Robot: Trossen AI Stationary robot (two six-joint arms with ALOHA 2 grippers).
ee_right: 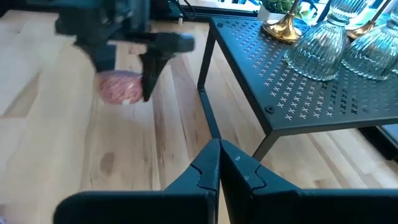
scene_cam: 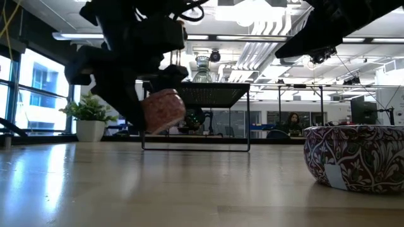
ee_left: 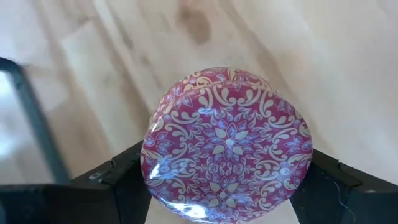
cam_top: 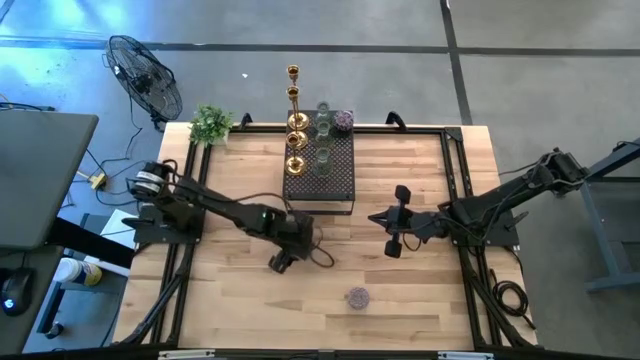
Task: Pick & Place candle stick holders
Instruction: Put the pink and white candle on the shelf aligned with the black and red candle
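Note:
My left gripper (cam_top: 283, 260) is shut on a squat pink patterned glass cup (ee_left: 227, 146), held above the table in front of the black perforated stand (cam_top: 320, 175); the cup also shows in the low view (scene_cam: 164, 110). A second patterned cup (cam_top: 357, 297) rests on its base on the table near the front edge. Gold candlesticks (cam_top: 296, 140), clear glass cups (cam_top: 322, 135) and a purple cup (cam_top: 343, 121) stand on the stand. My right gripper (cam_top: 395, 235) is shut and empty, right of the stand; it also shows in its wrist view (ee_right: 219, 155). My left gripper pinches the pink cup by its round side wall (ee_left: 152, 177) between its two fingers (ee_left: 124, 183), one on each opposite side. The fingers come from above, pointing down. The cup is lifted clear of the table and hangs tilted (scene_cam: 165, 112).
A small potted plant (cam_top: 211, 124) stands at the table's far left corner, and a floor fan (cam_top: 145, 75) stands beyond it. The stand's thin legs (ee_right: 208, 93) rise from the table's middle. Bare wood lies along the table's near side, around the second cup.

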